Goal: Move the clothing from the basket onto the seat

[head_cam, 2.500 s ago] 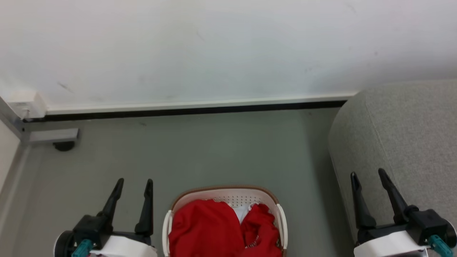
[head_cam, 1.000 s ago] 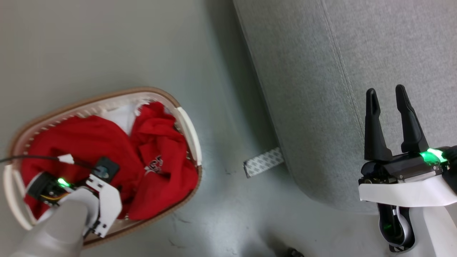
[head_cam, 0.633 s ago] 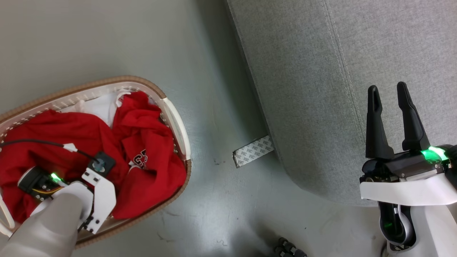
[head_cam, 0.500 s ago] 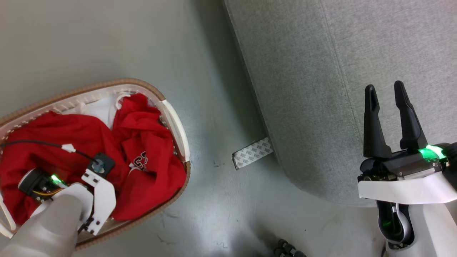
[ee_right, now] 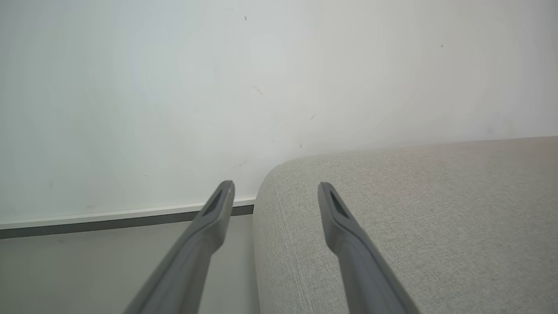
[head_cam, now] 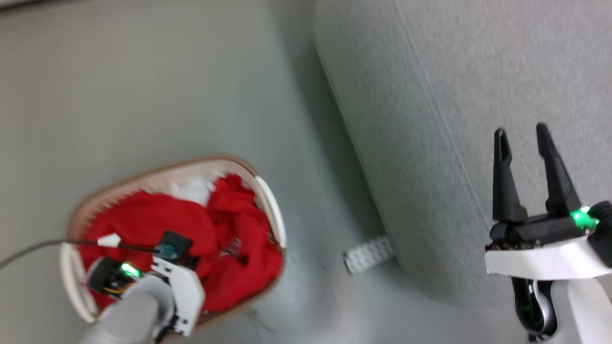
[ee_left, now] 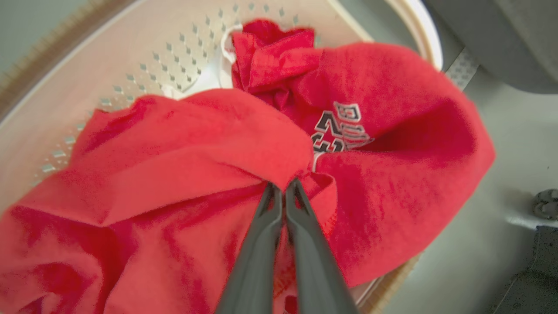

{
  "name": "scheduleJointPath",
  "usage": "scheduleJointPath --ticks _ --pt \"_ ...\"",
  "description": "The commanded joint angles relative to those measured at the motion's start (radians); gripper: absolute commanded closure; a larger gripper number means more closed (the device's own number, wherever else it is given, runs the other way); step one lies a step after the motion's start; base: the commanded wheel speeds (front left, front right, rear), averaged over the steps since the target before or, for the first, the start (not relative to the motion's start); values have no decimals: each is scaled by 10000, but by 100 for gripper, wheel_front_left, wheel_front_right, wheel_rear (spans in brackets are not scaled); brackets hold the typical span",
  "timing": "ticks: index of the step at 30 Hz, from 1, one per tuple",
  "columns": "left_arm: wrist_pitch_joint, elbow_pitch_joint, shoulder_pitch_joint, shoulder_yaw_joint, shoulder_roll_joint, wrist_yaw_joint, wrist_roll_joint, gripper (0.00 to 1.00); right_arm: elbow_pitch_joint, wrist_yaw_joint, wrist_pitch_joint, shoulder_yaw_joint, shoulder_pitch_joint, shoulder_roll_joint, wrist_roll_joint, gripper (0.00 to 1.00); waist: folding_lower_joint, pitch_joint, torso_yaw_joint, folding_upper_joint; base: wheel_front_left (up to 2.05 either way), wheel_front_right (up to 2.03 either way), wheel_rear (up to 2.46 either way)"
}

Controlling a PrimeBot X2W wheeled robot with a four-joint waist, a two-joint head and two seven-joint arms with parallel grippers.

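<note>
Since a second ago the left hand (ee_left: 283, 187) has gone from spread to pinched tight, and it now grips a raised fold of the clothing (ee_left: 209, 144) near the middle of the heap. All the red fabric lies in the basket (head_cam: 270, 191), which sits on the floor (head_cam: 167, 71) beside the seat (head_cam: 478, 71), with one garment lapping onto the rim. The right hand (head_cam: 520, 130) hangs open over the seat, holding nothing.

My worry is the thinness of that pinch. A fold so near a hem could slide out on the lift. The second garment (the one with the lettering) could also drag along and drop on the floor short of the seat.

The heap has no clear front. Its long axis seems to follow the basket's oval, running toward the seat, though the head view is too blurred to be sure.
</note>
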Motion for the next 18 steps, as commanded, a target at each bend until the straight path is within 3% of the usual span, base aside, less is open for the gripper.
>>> scheduleJointPath --ticks 1,8,18 --pt "-268 -43 225 89 -161 20 -160 100 88 -21 -3 -62 215 -35 -131 0 1 -1285 850 0 0 0 0" --pt "-880 -957 595 428 -739 20 -724 100 355 -21 -1 -20 721 -35 322 0 1 -3004 1896 0 0 0 0" --pt "-891 -4011 1331 1405 -761 47 -531 100 617 -21 -1 280 1391 -38 29 0 1 -4553 2976 0 0 0 0"
